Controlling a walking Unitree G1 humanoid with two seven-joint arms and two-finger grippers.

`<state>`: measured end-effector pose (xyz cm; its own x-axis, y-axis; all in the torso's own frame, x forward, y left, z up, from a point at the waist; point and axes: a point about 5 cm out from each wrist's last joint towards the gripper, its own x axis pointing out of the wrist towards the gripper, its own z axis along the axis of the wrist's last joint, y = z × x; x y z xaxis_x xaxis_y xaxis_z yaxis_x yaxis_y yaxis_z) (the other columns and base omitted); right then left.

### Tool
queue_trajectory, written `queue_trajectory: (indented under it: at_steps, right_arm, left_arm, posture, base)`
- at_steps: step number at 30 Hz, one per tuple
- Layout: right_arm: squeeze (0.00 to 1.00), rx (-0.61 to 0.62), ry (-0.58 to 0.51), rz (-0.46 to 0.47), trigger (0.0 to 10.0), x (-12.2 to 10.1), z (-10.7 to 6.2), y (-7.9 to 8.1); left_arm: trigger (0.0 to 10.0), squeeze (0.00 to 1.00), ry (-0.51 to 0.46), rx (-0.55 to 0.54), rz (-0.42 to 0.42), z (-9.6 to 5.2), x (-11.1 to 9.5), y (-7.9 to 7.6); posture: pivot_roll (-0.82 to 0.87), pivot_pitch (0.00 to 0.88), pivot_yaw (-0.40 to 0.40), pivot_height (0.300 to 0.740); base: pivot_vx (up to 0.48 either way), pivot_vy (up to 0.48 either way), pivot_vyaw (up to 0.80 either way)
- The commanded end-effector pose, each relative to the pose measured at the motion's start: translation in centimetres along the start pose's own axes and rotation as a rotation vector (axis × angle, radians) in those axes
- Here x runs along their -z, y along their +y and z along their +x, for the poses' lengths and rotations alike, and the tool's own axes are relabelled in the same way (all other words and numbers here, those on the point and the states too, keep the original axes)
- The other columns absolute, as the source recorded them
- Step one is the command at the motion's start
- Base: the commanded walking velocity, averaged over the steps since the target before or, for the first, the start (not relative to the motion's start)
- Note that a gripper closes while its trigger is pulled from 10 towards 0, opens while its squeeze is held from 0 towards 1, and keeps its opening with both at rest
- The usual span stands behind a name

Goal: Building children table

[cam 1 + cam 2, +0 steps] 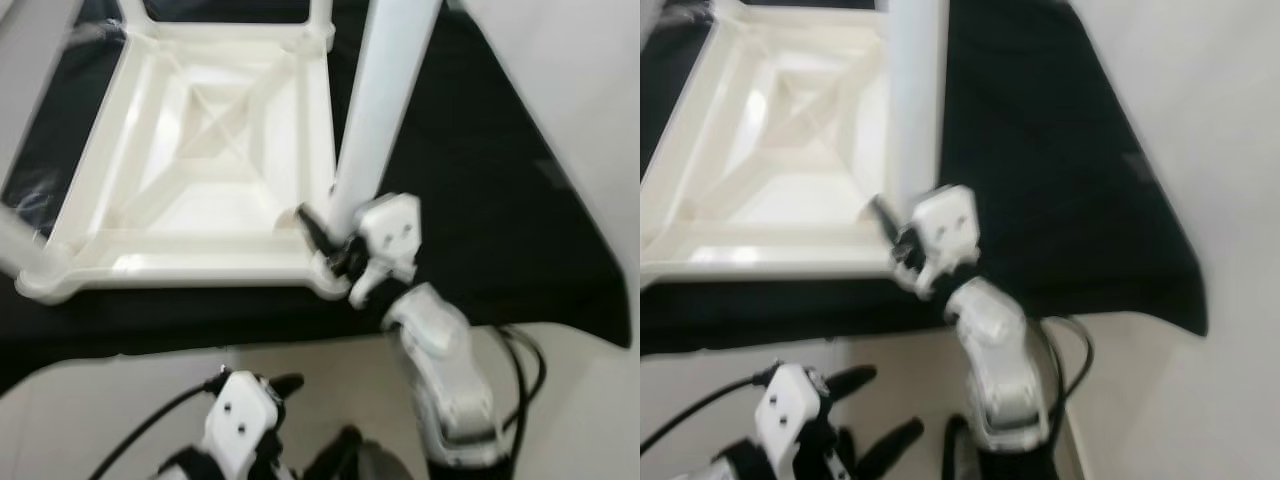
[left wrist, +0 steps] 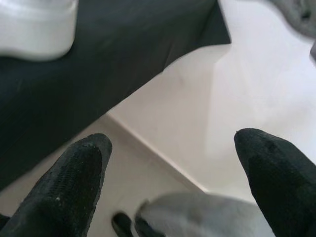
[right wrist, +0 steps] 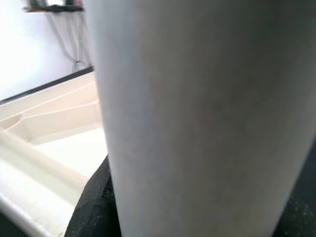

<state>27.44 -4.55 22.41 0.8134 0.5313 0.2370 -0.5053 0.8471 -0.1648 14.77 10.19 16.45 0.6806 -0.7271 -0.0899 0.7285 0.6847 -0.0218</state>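
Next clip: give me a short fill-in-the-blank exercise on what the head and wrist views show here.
1. The right hand is closed around a white table ____.
2. The tabletop lies upside down on a ____ cloth.
3. The left hand hangs over the floor with its fingers ____.
4. The leg stands at the tabletop's near-____ corner.

Missing words: leg; black; open; right

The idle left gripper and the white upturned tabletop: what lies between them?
A strip of black cloth, then pale floor, separates the left gripper from the tabletop, seen in the left eye view.
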Motion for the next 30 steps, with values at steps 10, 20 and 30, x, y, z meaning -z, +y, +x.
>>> queue_trajectory:
  at_steps: [10, 20, 30]
  right_arm:
    - [0.0, 0.145, 0.336, 0.104, 10.0, 7.2, 2.3, 0.8]
    - [0.0, 0.137, 0.283, 0.103, 10.0, 5.8, 2.7, 0.4]
    - [0.0, -0.023, 0.112, 0.162, 10.0, 2.9, 4.1, 0.0]
  left_arm:
    - [10.0, 0.0, 0.023, 0.0, -0.012, 0.3, 1.0, 0.2]
    - [10.0, 0.0, 0.012, 0.001, -0.008, 0.8, 1.1, 0.4]
    - [10.0, 0.0, 0.003, -0.003, -0.004, 0.9, 1.1, 0.5]
  posture:
    - [0.07, 0.354, -0.07, 0.74]
    - [0.06, 0.331, -0.074, 0.74]
    - [0.06, 0.329, -0.072, 0.74]
  base:
    - [0.0, 0.0, 0.0]
    - [0.0, 0.0, 0.0]
    - [0.0, 0.0, 0.0]
